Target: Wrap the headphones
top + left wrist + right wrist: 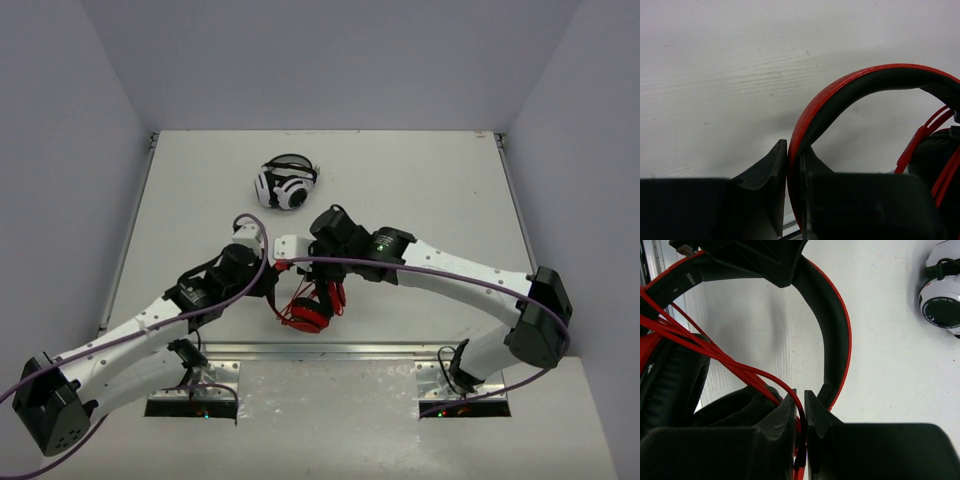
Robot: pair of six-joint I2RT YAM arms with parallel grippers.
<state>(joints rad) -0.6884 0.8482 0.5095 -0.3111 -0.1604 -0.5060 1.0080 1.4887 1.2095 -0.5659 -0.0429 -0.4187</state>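
Red headphones (308,318), headband between left gripper (793,148) jaws

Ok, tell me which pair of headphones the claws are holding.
The red headphones: the left claw pinches their headband, the right claw their cord. The white-and-black headphones lie untouched farther back.

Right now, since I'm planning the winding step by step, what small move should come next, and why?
Probably the right gripper should carry the cord one more turn around the headphones. It is pinching the cord, several strands already run across the ear pad, and the left gripper clamps the headband steady.
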